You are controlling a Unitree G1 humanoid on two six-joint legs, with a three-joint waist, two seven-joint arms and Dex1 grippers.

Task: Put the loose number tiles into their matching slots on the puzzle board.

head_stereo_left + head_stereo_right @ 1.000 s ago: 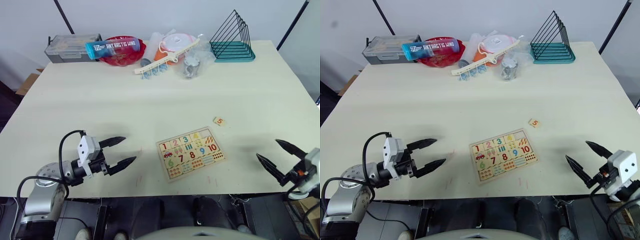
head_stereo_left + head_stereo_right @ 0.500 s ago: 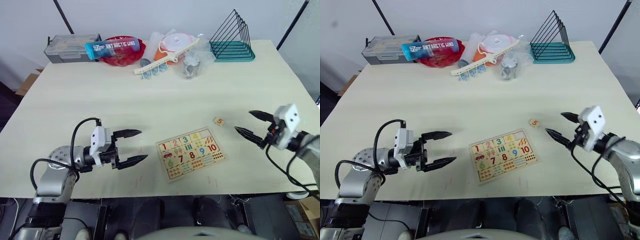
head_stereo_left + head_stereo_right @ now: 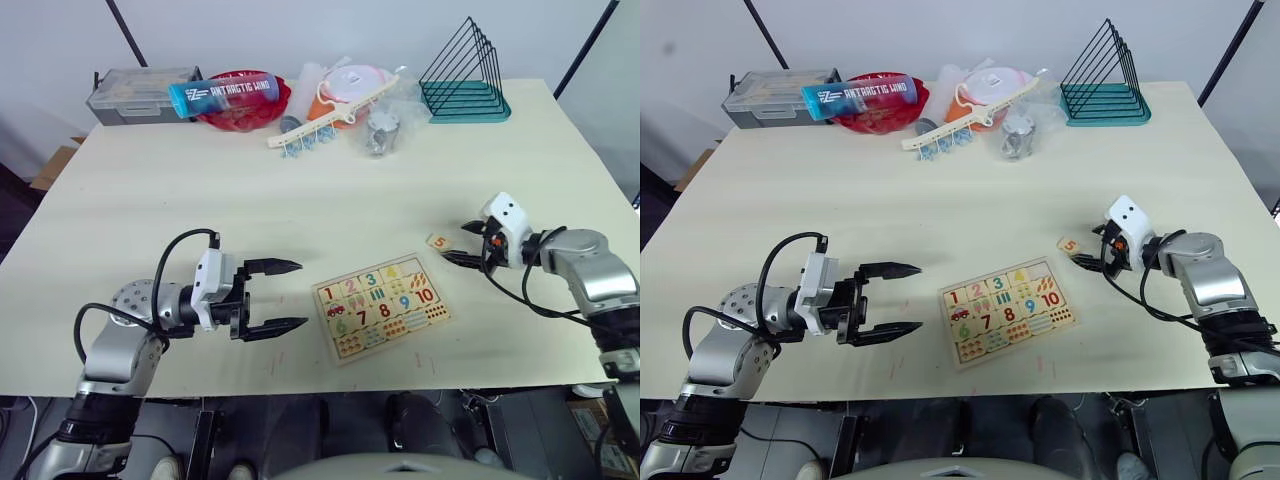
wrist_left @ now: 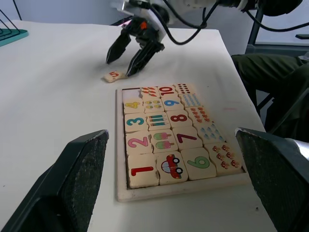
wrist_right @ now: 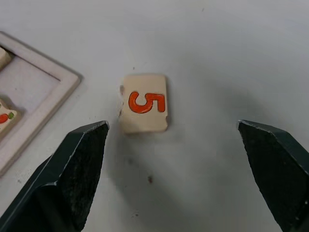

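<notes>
Head camera, left and right eyes: the puzzle board (image 3: pixel 380 305) lies flat on the pale table (image 3: pixel 300 190), toward its near edge and slightly rotated. Tiles 1, 2, 3 and 4 sit in the board's row of slots; the slot at that row's end is bare. One loose tile, the red 5 (image 3: pixel 438 242), lies on the table just beyond the board's far right corner, apart from it. The right gripper (image 3: pixel 463 243) is low over the table immediately beside that tile, fingers spread and holding nothing. The left gripper (image 3: pixel 286 296) hovers to the left of the board, near it but not touching, fingers spread wide and empty. Along the far edge stand a grey box (image 3: pixel 140 93), a red bowl (image 3: pixel 245 103) with a blue bottle (image 3: pixel 222 92) lying across it, a bundle of plastic-wrapped items (image 3: pixel 350 95) and a teal wire rack (image 3: pixel 465 80).

Left wrist camera: the board lies ahead between the two spread fingers (image 4: pixel 72 179). Tiles 1 to 4 fill one row; the empty slot (image 4: pixel 128 92) shows as bare wood at its far end. The 5 tile rests just past that corner, with the right gripper's tips beside it.

Right wrist camera: the 5 tile lies face up between the spread fingers (image 5: pixel 72 169), touching neither. The board's frame corner and bare slot are just beside it.
</notes>
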